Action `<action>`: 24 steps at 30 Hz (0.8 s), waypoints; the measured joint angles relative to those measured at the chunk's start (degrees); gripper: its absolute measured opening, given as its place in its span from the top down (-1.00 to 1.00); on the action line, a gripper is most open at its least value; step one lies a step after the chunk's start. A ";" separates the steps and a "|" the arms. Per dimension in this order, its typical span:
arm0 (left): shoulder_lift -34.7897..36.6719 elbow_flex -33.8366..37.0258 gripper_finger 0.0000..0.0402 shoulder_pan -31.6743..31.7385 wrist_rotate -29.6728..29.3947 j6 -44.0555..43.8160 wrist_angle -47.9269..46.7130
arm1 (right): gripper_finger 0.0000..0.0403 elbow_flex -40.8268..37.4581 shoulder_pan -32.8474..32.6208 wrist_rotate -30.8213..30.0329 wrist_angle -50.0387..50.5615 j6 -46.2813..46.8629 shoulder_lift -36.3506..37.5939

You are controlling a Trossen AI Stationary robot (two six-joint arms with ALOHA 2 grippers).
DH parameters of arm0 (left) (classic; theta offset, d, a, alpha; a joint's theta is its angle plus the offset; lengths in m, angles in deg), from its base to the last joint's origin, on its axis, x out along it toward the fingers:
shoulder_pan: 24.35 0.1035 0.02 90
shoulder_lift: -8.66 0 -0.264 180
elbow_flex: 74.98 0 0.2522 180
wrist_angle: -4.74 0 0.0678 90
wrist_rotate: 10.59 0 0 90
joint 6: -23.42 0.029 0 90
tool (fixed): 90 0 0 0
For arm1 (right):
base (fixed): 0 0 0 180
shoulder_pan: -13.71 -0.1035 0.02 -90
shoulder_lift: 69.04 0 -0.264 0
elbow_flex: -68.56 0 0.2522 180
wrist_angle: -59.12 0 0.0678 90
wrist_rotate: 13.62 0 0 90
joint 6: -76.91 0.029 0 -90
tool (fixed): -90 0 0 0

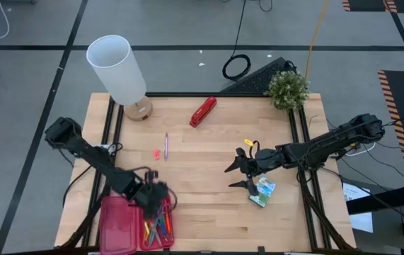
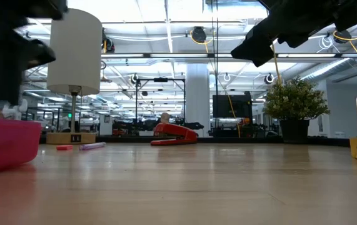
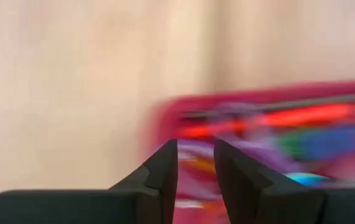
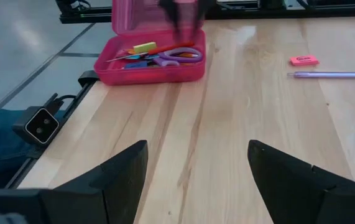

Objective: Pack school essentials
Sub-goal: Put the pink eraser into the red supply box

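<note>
My left gripper [image 1: 158, 193] hangs right over the open pink case [image 1: 117, 225], its fingers [image 3: 158, 171] drawn near together with a narrow gap and nothing that I can see between them. Just below it the case tray already holds scissors [image 4: 171, 57], pencils and other small pieces in a loose heap. The risk here, as I judge it, is coming down too low and snagging a scissor handle or nudging the tray, which sits hard by the near table edge and could slide off it.

My right gripper [image 1: 238, 176] floats above bare wood with its fingers spread wide and empty. The crayon box [image 1: 263, 190] lies just beside and slightly behind it, so reaching back blindly could knock the box toward the right rail. Ahead of it lies broad open board, good room for travel.

Further out, between my two grippers, a purple pen [image 1: 165, 145] and a pink eraser [image 1: 156, 153] lie side by side, still unpacked. A small yellow piece [image 1: 248, 142] sits near my right arm. Beyond those, the red stapler [image 1: 203, 111], lamp [image 1: 120, 71] and potted plant [image 1: 287, 89] crowd the far edge; a high sweep there could tip the lamp.
</note>
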 joint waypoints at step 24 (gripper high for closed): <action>2.68 1.18 0.11 29.54 -12.50 -38.01 -17.87 | -0.34 0.00 -0.02 0.02 0.48 -1.36 0.00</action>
